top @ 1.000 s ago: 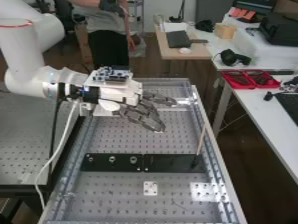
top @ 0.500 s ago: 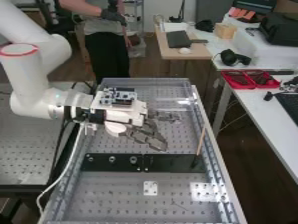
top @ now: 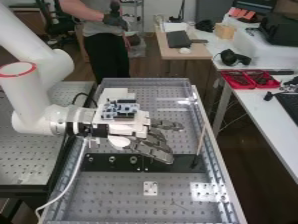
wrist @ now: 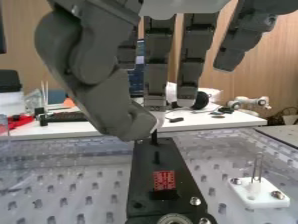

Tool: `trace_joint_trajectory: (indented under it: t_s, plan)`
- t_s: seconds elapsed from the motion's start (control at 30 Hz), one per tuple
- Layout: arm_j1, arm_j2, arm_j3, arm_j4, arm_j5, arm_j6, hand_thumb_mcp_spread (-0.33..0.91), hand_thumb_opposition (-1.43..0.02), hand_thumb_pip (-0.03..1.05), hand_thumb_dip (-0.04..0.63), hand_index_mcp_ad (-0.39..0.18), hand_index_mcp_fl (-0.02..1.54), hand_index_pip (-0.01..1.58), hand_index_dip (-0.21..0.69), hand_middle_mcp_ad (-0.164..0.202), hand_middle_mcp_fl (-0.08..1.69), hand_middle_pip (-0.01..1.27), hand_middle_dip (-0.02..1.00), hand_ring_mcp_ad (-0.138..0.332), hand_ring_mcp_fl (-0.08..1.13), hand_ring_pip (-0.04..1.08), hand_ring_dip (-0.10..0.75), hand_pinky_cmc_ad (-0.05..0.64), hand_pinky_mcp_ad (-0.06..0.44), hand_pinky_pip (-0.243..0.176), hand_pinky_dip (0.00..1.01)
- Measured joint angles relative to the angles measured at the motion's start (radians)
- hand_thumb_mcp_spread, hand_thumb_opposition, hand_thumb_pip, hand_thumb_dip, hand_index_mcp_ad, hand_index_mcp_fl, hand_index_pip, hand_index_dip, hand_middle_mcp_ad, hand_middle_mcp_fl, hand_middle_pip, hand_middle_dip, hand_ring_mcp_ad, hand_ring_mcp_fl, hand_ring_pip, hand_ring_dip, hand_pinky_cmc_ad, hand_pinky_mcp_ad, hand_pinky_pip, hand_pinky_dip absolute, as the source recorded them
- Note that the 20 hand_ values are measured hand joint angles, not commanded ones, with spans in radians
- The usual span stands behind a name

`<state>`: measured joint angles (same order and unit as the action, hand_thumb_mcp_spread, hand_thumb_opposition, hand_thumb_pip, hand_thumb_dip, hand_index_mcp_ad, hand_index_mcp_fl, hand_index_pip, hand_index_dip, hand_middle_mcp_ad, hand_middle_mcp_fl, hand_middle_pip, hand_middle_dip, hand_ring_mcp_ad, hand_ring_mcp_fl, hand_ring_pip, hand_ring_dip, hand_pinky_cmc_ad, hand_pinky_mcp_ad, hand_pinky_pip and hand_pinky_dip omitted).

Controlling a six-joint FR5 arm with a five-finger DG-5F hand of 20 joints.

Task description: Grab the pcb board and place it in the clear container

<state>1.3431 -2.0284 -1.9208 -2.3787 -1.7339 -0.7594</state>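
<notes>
In the high view the hand (top: 154, 150), loosely extended and empty, hangs over the black plate (top: 101, 165). In the wrist view, what looks like the pcb board (wrist: 164, 180) sits there; the fingers should straddle its edges, then pinch lightly.

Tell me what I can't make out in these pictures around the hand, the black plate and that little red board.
- Part of the black plate: high view, behind the fingers of the hand.
- The plate's near end: wrist view, cut off by the picture's edge.
- The hand's palm side: high view, hidden by the back of the hand.
- Fine detail on the red board: wrist view, too small.
</notes>
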Motion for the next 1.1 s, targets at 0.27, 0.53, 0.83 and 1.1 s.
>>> trace_joint_trajectory:
  t_s: [0.27,0.53,0.83,1.1]
  plan:
    - [-0.025,-0.045,0.032,0.009,-0.038,0.001,0.54,-0.99,0.79,0.456,-0.101,0.21,0.12,0.037,-0.002,0.4,0.84,0.81,0.063,0.43,0.21,0.578,0.302,0.216,0.021,0.19]
    - [-0.032,-0.063,0.054,-0.021,-0.063,-0.004,0.54,-0.99,0.78,0.456,-0.106,0.22,0.1,0.037,-0.002,0.4,0.88,0.83,0.052,0.43,0.27,0.592,0.316,0.215,0.035,0.19]
    - [-0.041,-0.077,0.076,-0.047,-0.089,-0.011,0.54,-0.99,0.76,0.442,-0.12,0.22,0.1,0.037,-0.005,0.38,0.9,0.83,0.054,0.45,0.27,0.592,0.333,0.215,0.051,0.2]
    - [-0.039,-0.089,0.083,-0.035,-0.086,-0.015,0.55,-0.99,0.75,0.442,-0.12,0.22,0.1,0.037,-0.002,0.41,0.9,0.83,0.051,0.46,0.24,0.593,0.328,0.215,0.051,0.2]
